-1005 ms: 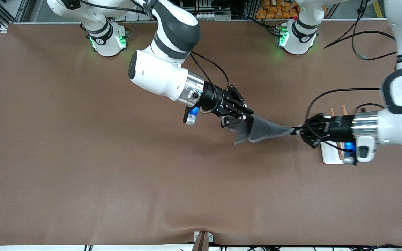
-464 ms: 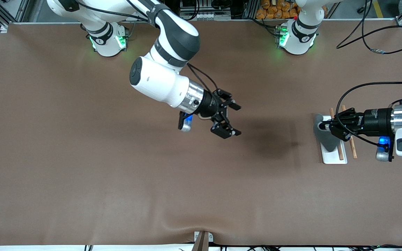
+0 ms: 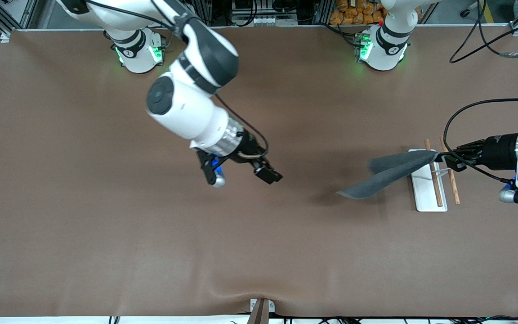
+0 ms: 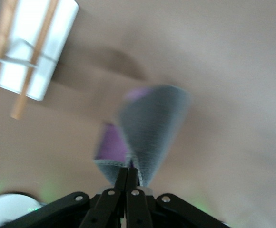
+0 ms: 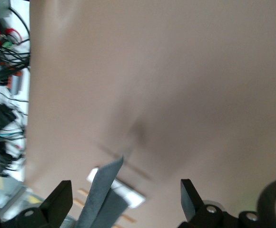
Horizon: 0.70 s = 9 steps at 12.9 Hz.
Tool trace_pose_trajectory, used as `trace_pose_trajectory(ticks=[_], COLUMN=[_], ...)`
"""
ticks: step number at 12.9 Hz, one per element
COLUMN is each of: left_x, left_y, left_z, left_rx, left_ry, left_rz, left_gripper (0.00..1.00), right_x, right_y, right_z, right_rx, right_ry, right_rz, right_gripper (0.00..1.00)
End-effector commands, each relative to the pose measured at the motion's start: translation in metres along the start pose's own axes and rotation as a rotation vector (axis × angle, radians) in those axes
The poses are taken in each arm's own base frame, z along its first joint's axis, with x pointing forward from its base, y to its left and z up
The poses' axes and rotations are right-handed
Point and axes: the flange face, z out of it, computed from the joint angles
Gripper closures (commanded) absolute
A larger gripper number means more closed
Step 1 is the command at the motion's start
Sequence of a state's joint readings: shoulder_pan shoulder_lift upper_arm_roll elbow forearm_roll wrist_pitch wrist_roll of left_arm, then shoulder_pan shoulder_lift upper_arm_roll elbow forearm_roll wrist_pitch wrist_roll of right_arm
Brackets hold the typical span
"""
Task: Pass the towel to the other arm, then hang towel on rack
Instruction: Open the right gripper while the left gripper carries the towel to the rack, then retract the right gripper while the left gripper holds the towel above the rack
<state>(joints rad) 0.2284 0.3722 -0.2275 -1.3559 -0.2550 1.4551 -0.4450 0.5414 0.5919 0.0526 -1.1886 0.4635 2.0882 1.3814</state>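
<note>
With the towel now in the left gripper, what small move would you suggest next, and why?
Probably carry the towel a little farther over the rack, then lower it. The left gripper pinches one end above the rods while most of the cloth trails toward the right arm's end of the table, off the rack. The right gripper is open and empty, drawing back toward its own side.

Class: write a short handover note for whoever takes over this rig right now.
Left gripper: shut on the towel, over the rack at the left arm's end of the table.
Right gripper: open, holding nothing, over mid-table.
Towel: in the air, trailing from the rack toward mid-table, not on the rods.
Done: handover to the left arm.
Left: drape the towel on the rack, let go.
</note>
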Motion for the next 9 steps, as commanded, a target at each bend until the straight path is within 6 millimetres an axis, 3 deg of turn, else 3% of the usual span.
trace_pose_trajectory(ticks=[1, 3, 4, 8, 9], left_x=[-0.011, -0.009, -0.009, -0.025, -0.024], left_y=[0.001, -0.003, -0.004, 0.003, 0.002], left_z=[-0.006, 0.000, 0.002, -0.008, -0.005], left_rx=[0.122, 0.179, 0.189, 0.191, 0.195], left_ry=[0.055, 0.065, 0.062, 0.075, 0.068], left_rz=[0.088, 0.097, 0.097, 0.154, 0.166], left_gripper=[1.00, 1.00, 1.00, 1.00, 1.00], right_x=[0.061, 0.071, 0.085, 0.164, 0.179], right_y=[0.007, 0.011, 0.016, 0.062, 0.074], right_z=[-0.044, -0.073, -0.098, -0.175, -0.203], right_rx=[-0.055, -0.108, -0.131, -0.295, -0.304], right_ry=[0.003, 0.014, 0.029, -0.001, -0.010], right_rz=[-0.026, -0.149, -0.241, -0.509, -0.606], right_gripper=[0.00, 0.00, 0.00, 0.00, 0.00])
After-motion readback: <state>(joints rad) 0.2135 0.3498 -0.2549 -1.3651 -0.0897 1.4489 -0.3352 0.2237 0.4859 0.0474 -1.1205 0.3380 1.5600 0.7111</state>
